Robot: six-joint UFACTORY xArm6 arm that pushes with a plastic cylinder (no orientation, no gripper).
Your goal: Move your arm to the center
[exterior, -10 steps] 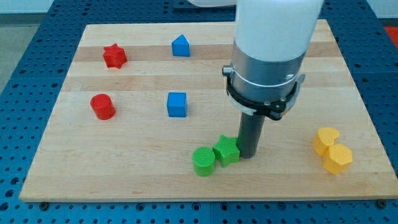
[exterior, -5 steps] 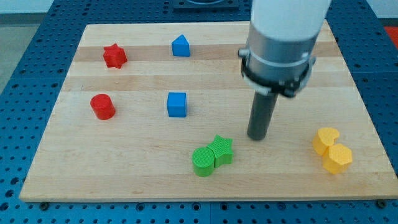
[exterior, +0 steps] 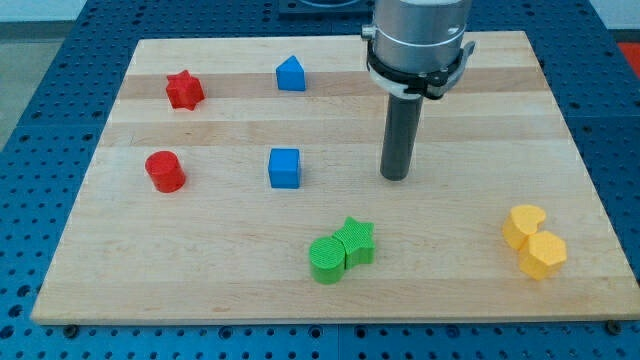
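My tip (exterior: 395, 177) rests on the wooden board (exterior: 200, 270) a little right of its middle, touching no block. A blue cube (exterior: 284, 167) lies to the tip's left. A green star (exterior: 357, 241) and a green cylinder (exterior: 326, 260) touch each other below the tip, toward the view's bottom. A blue triangle block (exterior: 290, 73) sits near the view's top.
A red star (exterior: 184, 89) and a red cylinder (exterior: 164, 171) lie at the view's left. A yellow heart (exterior: 523, 224) and a yellow hexagon (exterior: 545, 254) touch each other at the lower right. The arm's grey body (exterior: 417, 40) hangs over the top middle.
My tip has left the green star's right side and moved up the board toward the middle. The green blocks stay where it left them.
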